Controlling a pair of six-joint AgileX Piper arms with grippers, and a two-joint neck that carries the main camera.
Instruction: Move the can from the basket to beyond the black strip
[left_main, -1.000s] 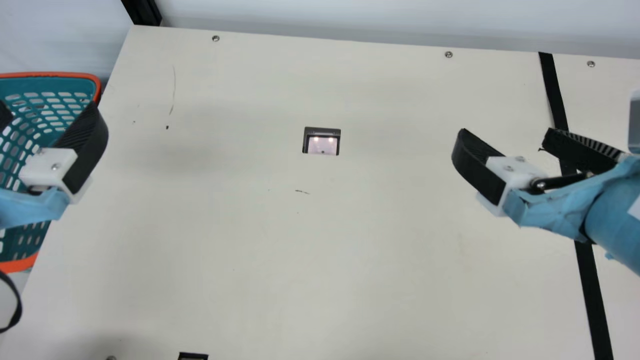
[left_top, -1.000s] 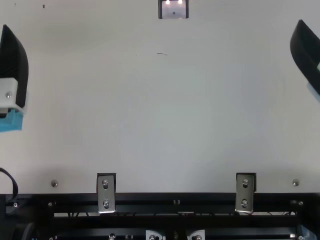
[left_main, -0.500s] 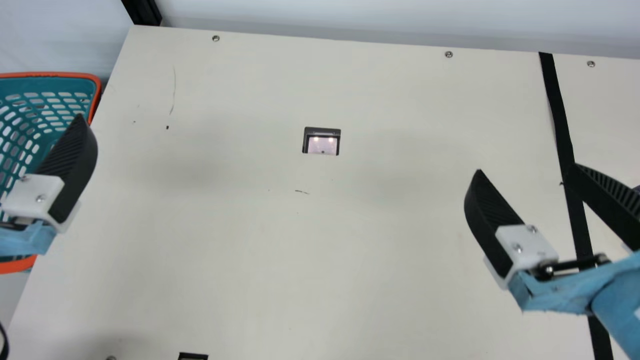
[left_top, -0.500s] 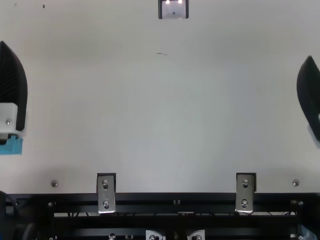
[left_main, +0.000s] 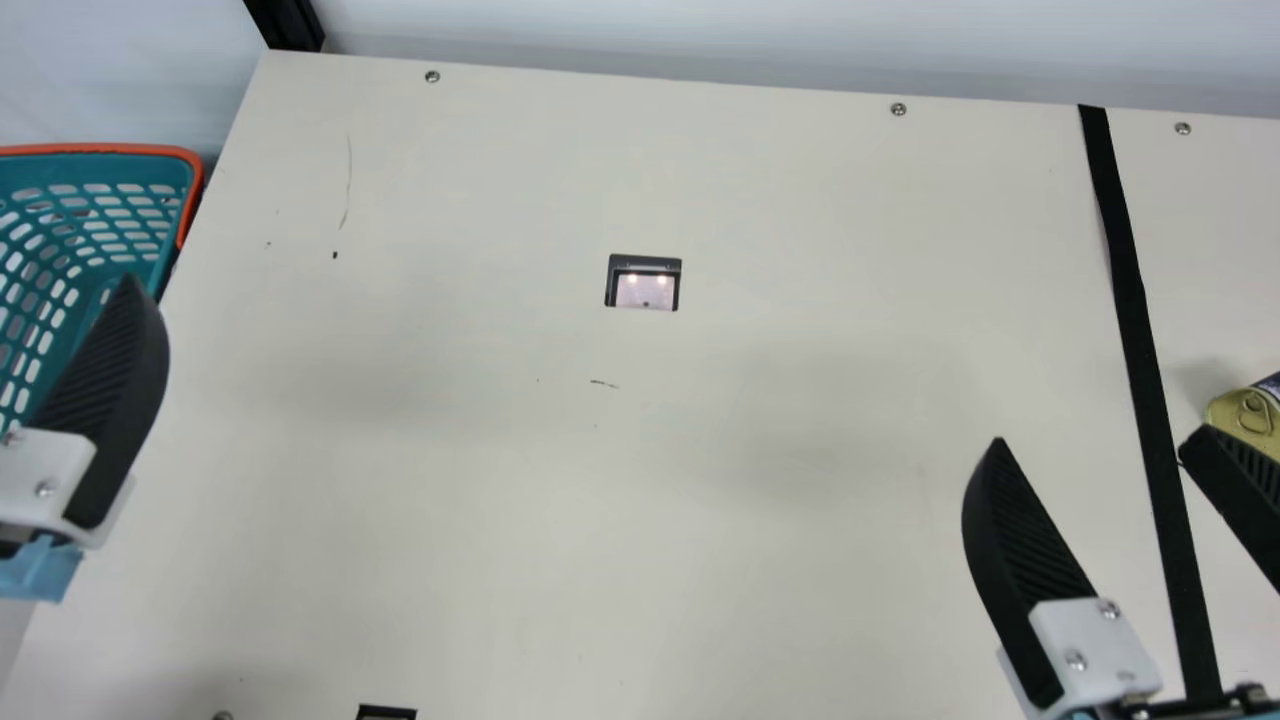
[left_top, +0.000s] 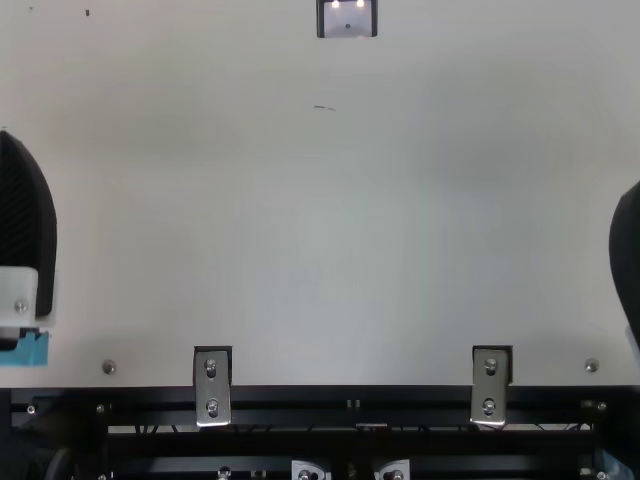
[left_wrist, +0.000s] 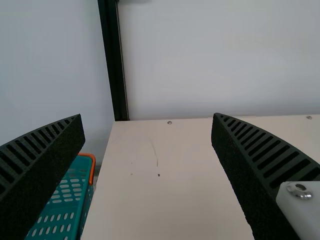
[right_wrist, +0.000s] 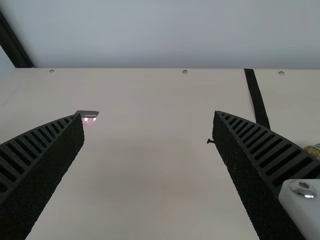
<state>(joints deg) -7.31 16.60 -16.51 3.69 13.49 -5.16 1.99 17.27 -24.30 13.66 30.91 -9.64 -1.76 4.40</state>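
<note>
Firstly, one can: lying beyond the black strip, on the outer right part of the table, its ring-pull end showing and its body running out of the main view. It is seemingly resting on its side, with the long axis pointing away from the strip.

Item, one right claw: hanging with its fingers spread wide and holding nothing. The can is lying to its right, outside the gap, past the finger on that side. That finger is overlapping the can's edge in the main view; whether they are touching cannot be told.

Item, one left claw: standing wide too, gripping nothing, and hanging near the basket at the table's left side. The right arm is plainly sitting nearer the can.

Condition: the job is looking finished, since the can is already lying on the wanted side. The coming move is probably calling only for the right claw to be drawing clear, away from the can; a sideways swing outward would be risking a knock and a roll.
</note>
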